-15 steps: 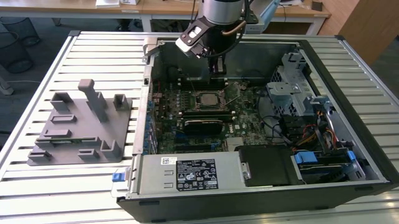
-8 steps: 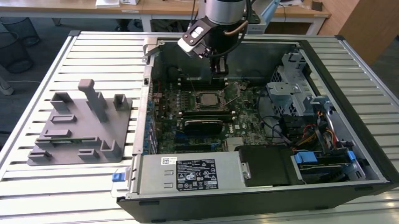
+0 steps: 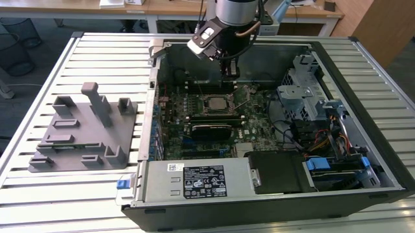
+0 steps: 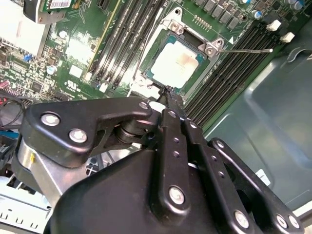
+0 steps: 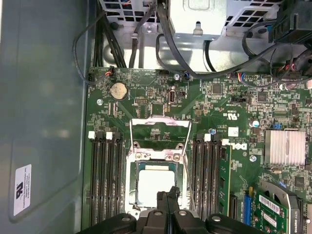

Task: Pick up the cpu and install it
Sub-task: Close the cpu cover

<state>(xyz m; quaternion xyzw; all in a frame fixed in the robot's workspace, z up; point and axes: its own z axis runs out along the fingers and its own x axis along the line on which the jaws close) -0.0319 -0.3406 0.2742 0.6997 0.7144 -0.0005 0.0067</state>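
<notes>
One edge of the cpu [image 5: 152,181] hides behind closed fingers [image 5: 164,204].

The cpu [image 4: 176,67] is silvery-white, the motherboard [image 5: 146,105] green, the fixture [image 3: 77,141] grey, the table [image 3: 97,48] pale and striped.

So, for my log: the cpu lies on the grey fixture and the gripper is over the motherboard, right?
No: the cpu sits in the open socket on the motherboard, seen in both wrist views. The gripper is over the motherboard.
</notes>
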